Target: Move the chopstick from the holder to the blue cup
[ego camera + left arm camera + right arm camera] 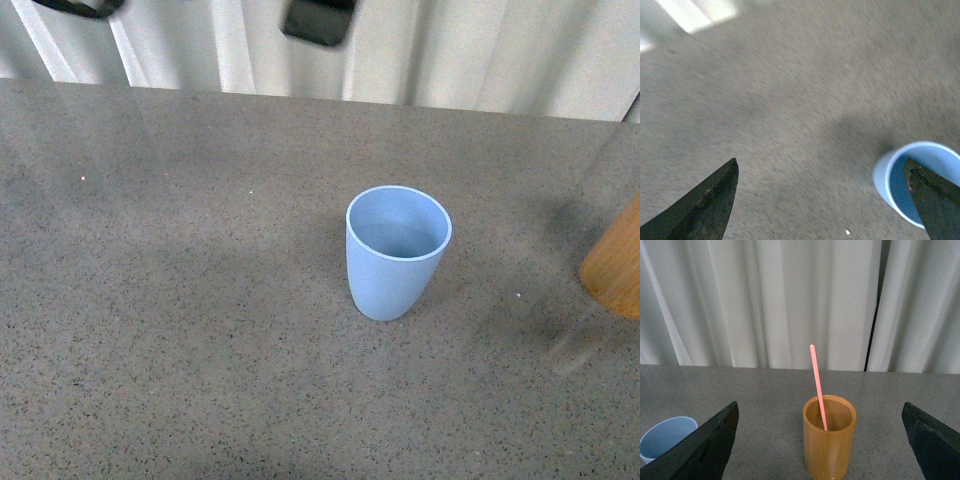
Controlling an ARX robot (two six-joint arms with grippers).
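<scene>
The light-blue cup (397, 253) stands upright and empty near the middle of the grey table. The tan wooden holder (615, 262) shows only partly at the right edge of the front view. In the right wrist view the holder (830, 437) stands upright with one pink chopstick (817, 386) leaning inside it. My right gripper (820, 412) is open, its dark fingers wide apart on either side of the holder, short of it. The blue cup (666, 437) sits to one side there. My left gripper (822, 167) is open above the table, one finger (935, 200) overlapping the cup (895, 175).
A speckled grey tabletop (180, 330) fills the scene. White curtains (790, 300) hang behind the table's far edge. Dark objects (318, 20) hang at the top of the front view.
</scene>
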